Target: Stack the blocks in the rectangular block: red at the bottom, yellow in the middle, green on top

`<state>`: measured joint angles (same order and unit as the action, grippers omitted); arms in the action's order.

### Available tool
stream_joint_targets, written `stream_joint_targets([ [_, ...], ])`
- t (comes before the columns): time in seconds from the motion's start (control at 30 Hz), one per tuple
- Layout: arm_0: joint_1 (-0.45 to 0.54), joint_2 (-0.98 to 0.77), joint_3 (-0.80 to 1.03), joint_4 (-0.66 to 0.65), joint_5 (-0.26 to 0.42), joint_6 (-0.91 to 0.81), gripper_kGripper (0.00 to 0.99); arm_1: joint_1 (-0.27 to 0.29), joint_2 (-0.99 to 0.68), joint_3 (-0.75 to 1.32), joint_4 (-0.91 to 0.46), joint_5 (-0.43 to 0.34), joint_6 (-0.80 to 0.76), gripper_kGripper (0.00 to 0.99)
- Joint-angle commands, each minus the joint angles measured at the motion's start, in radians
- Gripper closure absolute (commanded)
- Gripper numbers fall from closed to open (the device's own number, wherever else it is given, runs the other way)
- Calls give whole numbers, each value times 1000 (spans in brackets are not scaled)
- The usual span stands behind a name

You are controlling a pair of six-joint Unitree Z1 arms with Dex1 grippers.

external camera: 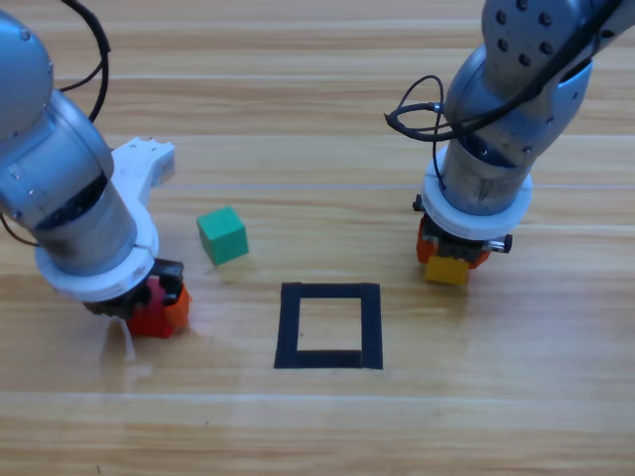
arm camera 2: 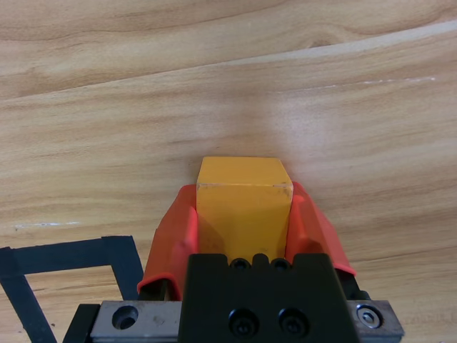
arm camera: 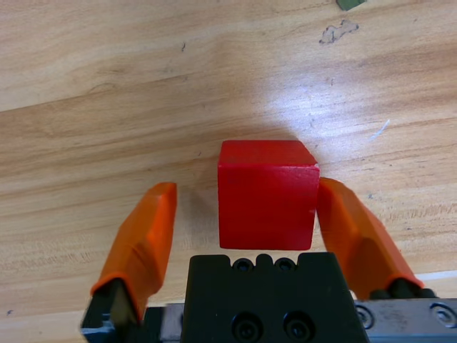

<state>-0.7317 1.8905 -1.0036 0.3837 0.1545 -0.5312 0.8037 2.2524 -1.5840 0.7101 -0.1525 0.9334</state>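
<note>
- Sitting down low at the surface (external camera: 327, 436), the left pincer (arm camera: 243, 214) is straddling the red cube (arm camera: 268, 193), and its jaws are spread: one jaw is touching the cube's side while the other is standing clear with a gap showing, so nothing is gripped yet.
- Looks to me like it's lining up to grab red first, which makes sense since red is going at the bottom of the stack.
- The right pincer (arm camera 2: 243, 214) is clenched on the yellow cube (arm camera 2: 244, 204), both jaws pressing its sides, and it's waiting just off the right of the black tape rectangle (external camera: 329, 326). I'm guessing it's holding yellow ready so it can go in right after red.
- The green cube (external camera: 222, 235) is resting free on the wood between the left arm and the tape outline, up and to the left of it, nobody touching it. Fair enough, it's the last one on.
- The rectangle's middle is showing only bare wood, so I'd say the stacking itself isn't started.
- As for brands or writing: I'm not seeing any readable text on the cubes, the tape or the pincers. Only some screw heads on the black bodies.
</note>
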Motion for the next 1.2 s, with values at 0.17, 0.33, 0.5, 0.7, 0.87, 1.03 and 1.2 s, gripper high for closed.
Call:
stream_joint_targets([
  [0.17, 12, 21, 40, -14, 48, 2, 516, -32, -160, -39, 157, 40, -57, 990],
  [0.33, 5, -28, 37, -12, 79, 13, 878, -52, -191, -44, 193, 51, -93, 990],
  [0.5, -100, -176, -9, 0, 112, 25, 915, -75, -221, -40, 210, 45, -108, 990],
  [0.7, -252, -324, -84, 0, 77, 139, 970, -87, -244, -40, 266, 42, -143, 990],
  [0.87, -345, -271, -167, 15, -1, 221, 972, -87, -235, -31, 267, 40, -159, 990],
  [1.03, -387, -59, -417, 181, 3, 203, 990, -87, -208, -31, 273, 45, -160, 990],
  [1.2, -387, 188, -696, 415, 97, 11, 990, -87, -201, -36, 276, 47, -160, 990],
])
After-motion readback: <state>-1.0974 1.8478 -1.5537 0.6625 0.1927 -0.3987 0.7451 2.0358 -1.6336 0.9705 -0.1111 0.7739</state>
